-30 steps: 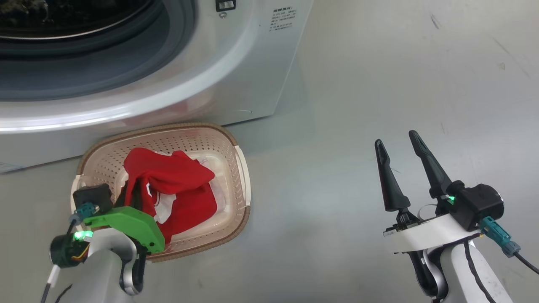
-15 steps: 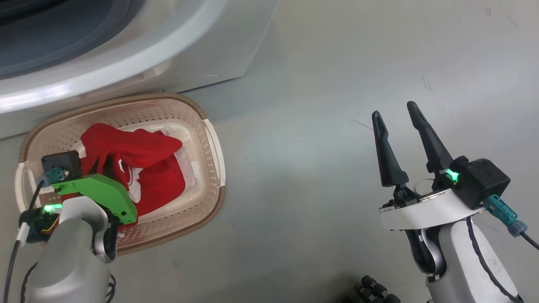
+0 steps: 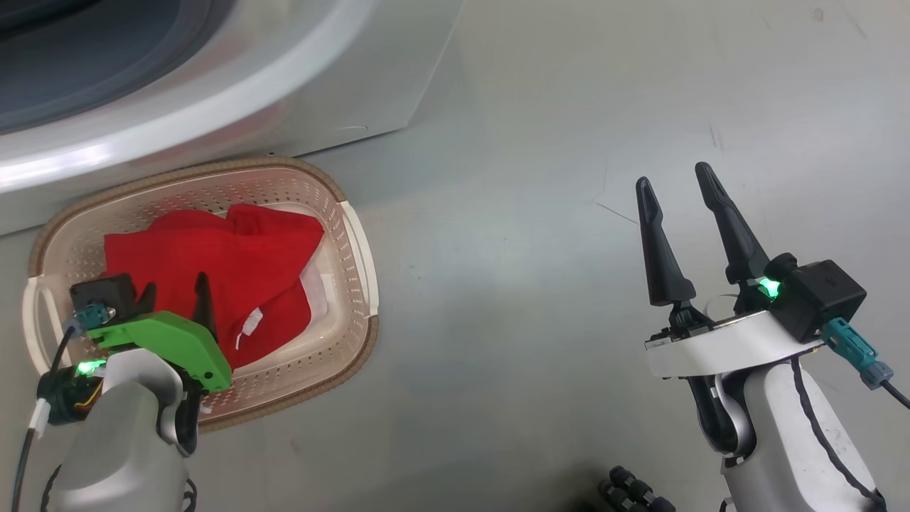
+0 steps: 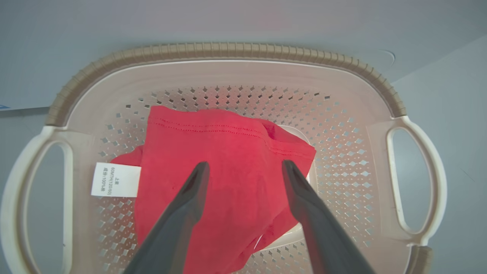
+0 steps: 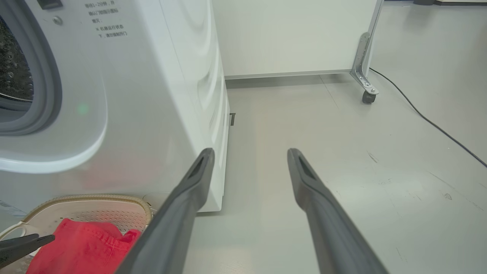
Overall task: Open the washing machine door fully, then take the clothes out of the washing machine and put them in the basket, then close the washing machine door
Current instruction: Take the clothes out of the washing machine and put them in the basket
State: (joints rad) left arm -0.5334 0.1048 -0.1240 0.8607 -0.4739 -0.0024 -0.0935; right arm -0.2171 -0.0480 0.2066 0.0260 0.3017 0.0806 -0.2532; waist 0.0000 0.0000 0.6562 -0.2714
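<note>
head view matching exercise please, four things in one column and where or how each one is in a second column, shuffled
1. clothes
2. basket
3. left gripper
4. right gripper

A. open, above bare floor
B. on the floor in front of the washing machine
C. lying inside the basket
D. open, over the clothes

Pairs: 1-C, 2-B, 3-D, 4-A

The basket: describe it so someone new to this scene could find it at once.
Start at the big white washing machine; on the grey floor right in front of it sits the basket. It is cream plastic with diamond-perforated walls, a brown ribbed rim and white side handles, and red clothes lie inside it.
</note>
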